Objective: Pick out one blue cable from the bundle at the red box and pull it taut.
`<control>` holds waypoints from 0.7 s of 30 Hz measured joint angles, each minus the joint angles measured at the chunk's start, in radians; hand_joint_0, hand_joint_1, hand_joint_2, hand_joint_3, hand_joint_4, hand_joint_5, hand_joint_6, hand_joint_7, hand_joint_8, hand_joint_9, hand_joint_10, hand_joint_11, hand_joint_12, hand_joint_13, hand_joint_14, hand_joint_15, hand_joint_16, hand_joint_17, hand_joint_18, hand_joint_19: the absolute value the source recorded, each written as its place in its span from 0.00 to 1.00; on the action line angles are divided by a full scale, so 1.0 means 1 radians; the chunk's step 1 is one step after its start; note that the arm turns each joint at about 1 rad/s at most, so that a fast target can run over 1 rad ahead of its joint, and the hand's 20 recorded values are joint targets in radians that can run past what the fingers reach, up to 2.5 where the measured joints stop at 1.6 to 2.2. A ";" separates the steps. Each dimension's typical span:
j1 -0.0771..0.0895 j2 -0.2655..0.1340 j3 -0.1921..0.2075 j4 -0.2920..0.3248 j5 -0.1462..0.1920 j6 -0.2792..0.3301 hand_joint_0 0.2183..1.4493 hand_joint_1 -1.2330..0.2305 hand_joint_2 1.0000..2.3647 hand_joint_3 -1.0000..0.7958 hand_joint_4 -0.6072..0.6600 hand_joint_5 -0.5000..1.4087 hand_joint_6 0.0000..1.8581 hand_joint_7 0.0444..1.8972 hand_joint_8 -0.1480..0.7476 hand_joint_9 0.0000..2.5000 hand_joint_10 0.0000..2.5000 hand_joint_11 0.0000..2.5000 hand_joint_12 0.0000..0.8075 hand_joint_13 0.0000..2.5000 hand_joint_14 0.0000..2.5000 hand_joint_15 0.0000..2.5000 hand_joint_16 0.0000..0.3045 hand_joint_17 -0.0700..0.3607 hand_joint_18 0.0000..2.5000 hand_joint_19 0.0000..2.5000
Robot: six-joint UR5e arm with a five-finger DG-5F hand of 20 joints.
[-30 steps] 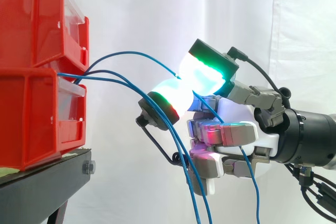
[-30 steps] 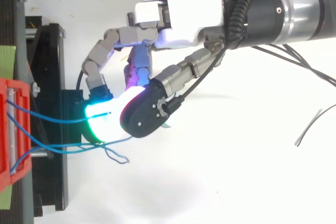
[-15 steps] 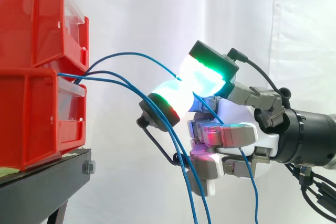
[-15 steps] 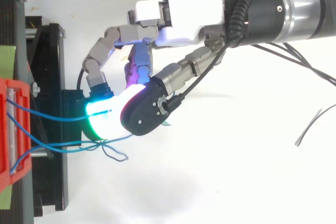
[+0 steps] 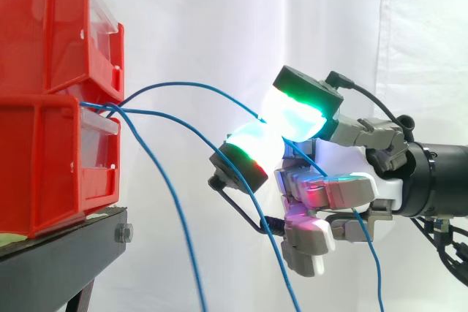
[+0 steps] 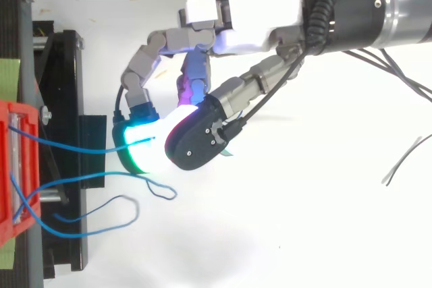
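Stood at the left edge of the side view as stacked red bins (image 5: pixel 44 93) on a black stand (image 5: pixel 58 253), before a white curtain (image 5: pixel 219 20). Came in from the right edge as the hand (image 5: pixel 344 180), with two fingertips (image 5: pixel 296 111) pressed together at frame centre, glowing green and white, and pinching one blue cable (image 5: pixel 190 85). Rose from the gap between the bins in a shallow arc to that pinch, curved rather than drawn straight. Kept the other fingers curled toward the palm at lower right, with the blue cable's tail running behind them. Gave, from the side, what the look from above could not: the droop of the other blue cables (image 5: pixel 170 195), leaving the same gap and falling toward the bottom edge, one of them passing in front of the lower pad, plus a blue tail hanging below the hand at lower right. Gave, from above, the spread across the frame instead: the pinched cable running nearly level from the left edge to the cyan pad at centre left, a wavy strand ending in a small curl just below the pads, and a loose loop (image 6: pixel 136 210) lying slack at lower left. Also caught from above: a thin dark wire (image 6: pixel 401 163) on the white floor near the right edge.
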 measured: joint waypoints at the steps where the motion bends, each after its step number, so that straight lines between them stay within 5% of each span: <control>1: -0.001 0.003 0.000 -0.013 0.000 -0.004 0.32 0.37 0.01 0.47 0.42 0.23 0.50 0.43 0.55 0.58 0.01 0.36 0.47 0.47 0.01 0.23 0.18 0.45 0.42 0.24; 10: -0.006 0.027 -0.001 -0.115 0.000 -0.024 0.32 0.36 0.01 0.48 0.41 0.23 0.50 0.44 0.55 0.58 0.01 0.36 0.47 0.47 0.01 0.23 0.18 0.44 0.42 0.24; 21: -0.007 0.028 -0.004 -0.115 0.011 -0.032 0.32 0.35 0.01 0.48 0.40 0.23 0.50 0.44 0.55 0.58 0.01 0.36 0.47 0.47 0.01 0.23 0.18 0.44 0.42 0.24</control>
